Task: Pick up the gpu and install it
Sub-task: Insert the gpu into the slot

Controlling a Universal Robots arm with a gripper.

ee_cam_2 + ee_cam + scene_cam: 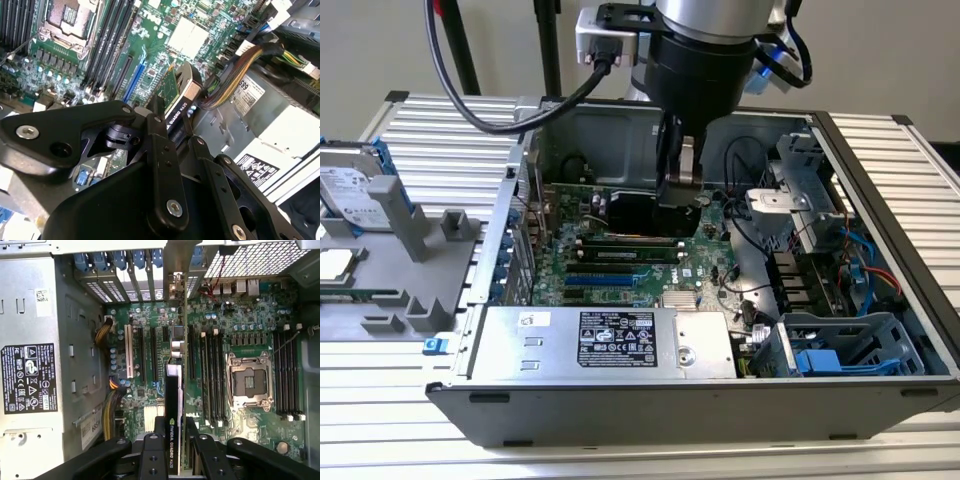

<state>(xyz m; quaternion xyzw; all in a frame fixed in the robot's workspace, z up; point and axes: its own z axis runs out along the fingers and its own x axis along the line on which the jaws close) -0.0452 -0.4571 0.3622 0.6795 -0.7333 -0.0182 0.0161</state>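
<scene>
A: Pincer (172, 450) status?

B: Clamped on the gpu (173, 405), held edge-on above the motherboard (235, 330). Installation step in hand; card not yet seated.

A: Orientation?

B: Long axis runs parallel to the expansion slots (142, 355), far end toward the rear bracket bay (175, 285). Seating calls for alignment over one slot, apparently the nearest; I cannot confirm which.

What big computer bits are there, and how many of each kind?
gpu, held in the gripper: 1
motherboard: 1
CPU socket: 1
power supply: 1
hard drive: 1
computer case: 1
Total: 6
</scene>
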